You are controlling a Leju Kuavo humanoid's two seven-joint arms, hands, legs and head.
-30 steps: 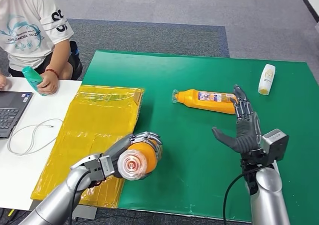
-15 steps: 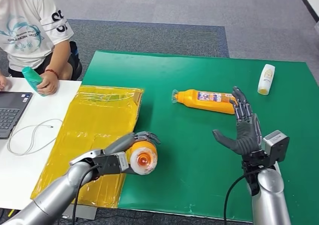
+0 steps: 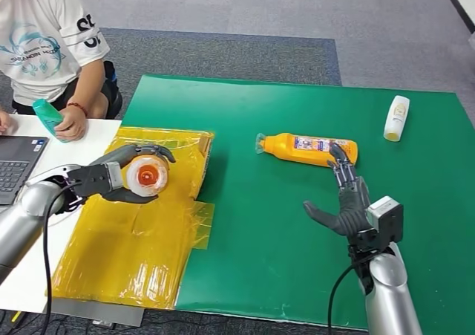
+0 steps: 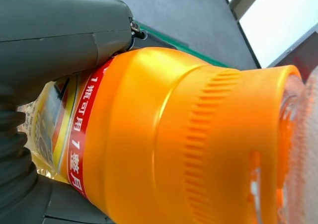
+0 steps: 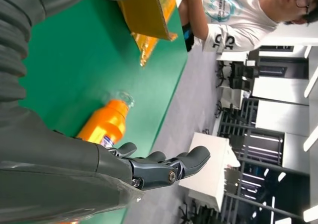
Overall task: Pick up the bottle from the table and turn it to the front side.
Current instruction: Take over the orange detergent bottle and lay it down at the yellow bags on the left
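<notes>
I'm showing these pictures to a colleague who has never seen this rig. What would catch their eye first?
Probably the orange bottle gripped by the left hand above the yellow sheet, its cap end toward the camera. Next, a second orange bottle lying on its side on the green mat, with the open right hand at its base end. A person sits at the far left corner.

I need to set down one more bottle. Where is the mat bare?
The green mat is bare between the yellow sheet and the right hand, and along its far edge. It is crowded around the lying orange bottle and the white bottle.
</notes>
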